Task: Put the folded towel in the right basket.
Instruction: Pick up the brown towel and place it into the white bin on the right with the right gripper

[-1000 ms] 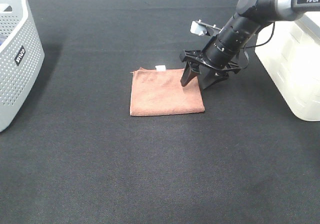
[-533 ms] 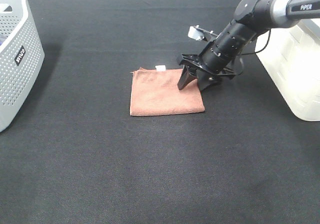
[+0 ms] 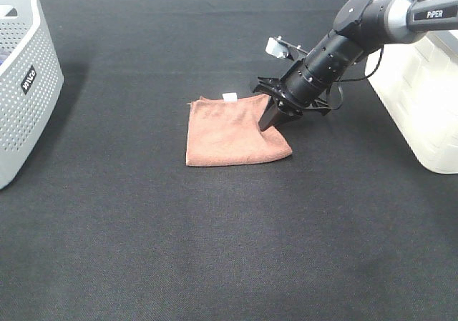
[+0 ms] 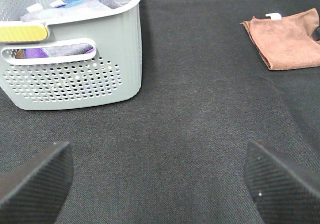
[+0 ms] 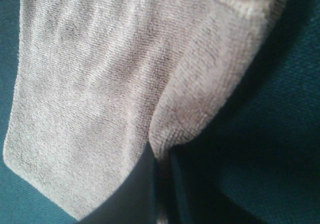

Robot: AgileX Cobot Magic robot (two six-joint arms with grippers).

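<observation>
Where the towel (image 3: 227,134) lies near the middle of the black table (image 3: 215,249), its edge facing the white basket (image 3: 422,114) at the table's right edge is bunched up between the fingers of the right gripper (image 3: 268,124), clamped together on that fold. The left gripper (image 4: 157,149) holds its fingers wide apart.

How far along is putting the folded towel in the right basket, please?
Done: the right gripper is shut on the bunched right edge of the folded towel. In hand: the lift; the towel lies on the black mat. Left: carrying it to the right basket and releasing.
</observation>
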